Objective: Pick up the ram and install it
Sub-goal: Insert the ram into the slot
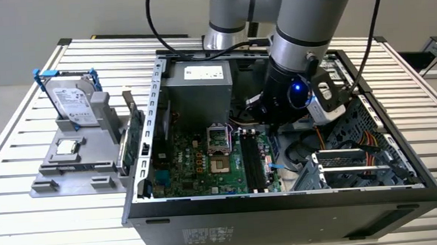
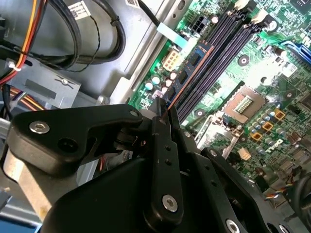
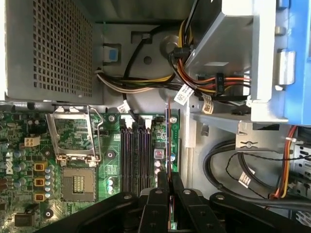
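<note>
My gripper is shut on the ram, a thin dark stick with black chips and an orange-yellow edge, seen edge-on between the black fingers. It hangs inside the open computer case, over the green motherboard. The stick runs parallel to the long black memory slots, just beside them on the cable side. I cannot tell whether it touches the board. In the exterior view the arm's wrist hides the fingers.
The open processor socket lies beside the slots. The grey power supply, cable bundles and a metal drive cage crowd the case. Outside, a grey fixture holds a blue-framed silver drive and a small silver chip.
</note>
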`<state>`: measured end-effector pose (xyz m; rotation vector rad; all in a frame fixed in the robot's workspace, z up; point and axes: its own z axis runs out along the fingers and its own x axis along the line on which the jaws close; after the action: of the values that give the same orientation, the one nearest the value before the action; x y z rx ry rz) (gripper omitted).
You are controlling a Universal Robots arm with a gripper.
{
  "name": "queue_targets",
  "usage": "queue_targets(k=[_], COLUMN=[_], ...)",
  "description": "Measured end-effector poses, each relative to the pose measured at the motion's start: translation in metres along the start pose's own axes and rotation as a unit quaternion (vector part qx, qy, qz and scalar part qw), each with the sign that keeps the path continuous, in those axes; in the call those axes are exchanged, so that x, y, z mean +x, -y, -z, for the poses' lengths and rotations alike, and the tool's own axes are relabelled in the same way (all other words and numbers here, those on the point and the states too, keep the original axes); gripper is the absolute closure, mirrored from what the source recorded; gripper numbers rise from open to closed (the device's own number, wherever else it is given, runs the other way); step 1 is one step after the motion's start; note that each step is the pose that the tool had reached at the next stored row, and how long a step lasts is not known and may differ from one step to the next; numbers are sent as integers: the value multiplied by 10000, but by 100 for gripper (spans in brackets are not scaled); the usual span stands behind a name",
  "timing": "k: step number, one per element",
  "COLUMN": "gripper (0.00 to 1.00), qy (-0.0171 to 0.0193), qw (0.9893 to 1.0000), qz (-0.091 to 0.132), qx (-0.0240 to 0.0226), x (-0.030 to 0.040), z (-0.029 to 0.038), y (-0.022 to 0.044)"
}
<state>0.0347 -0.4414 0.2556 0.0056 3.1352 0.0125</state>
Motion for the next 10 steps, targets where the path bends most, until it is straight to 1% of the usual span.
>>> queue_targets(k=[5,10], gripper=[100,100], qy=[0,0], qw=[10000,10000], qz=[0,2], qx=[-1,-1], x=[3,7], z=[-27,-42], y=[28,80])
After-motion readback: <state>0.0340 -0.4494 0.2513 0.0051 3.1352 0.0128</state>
